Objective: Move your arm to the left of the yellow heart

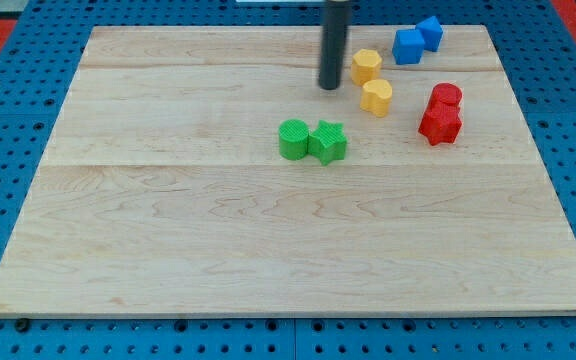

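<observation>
Two yellow blocks are seen in the upper right of the frame: a yellow heart (376, 97) and, just above it, a second yellow block (366, 65) whose shape is hard to make out. My tip (329, 87) is set down just left of both, apart from them; no gripper is carried, only a rod cut off by the top edge. Two blue blocks (416, 41) touch near the top. Two red blocks (442, 112) are stacked closely at right. Two green blocks (311, 140) touch below the tip on the wooden board (168, 230).

blocks: 2 yellow (371, 82) | 2 blue (416, 41) | 2 red (442, 113) | 2 green (312, 140) | rod dark (334, 45)
</observation>
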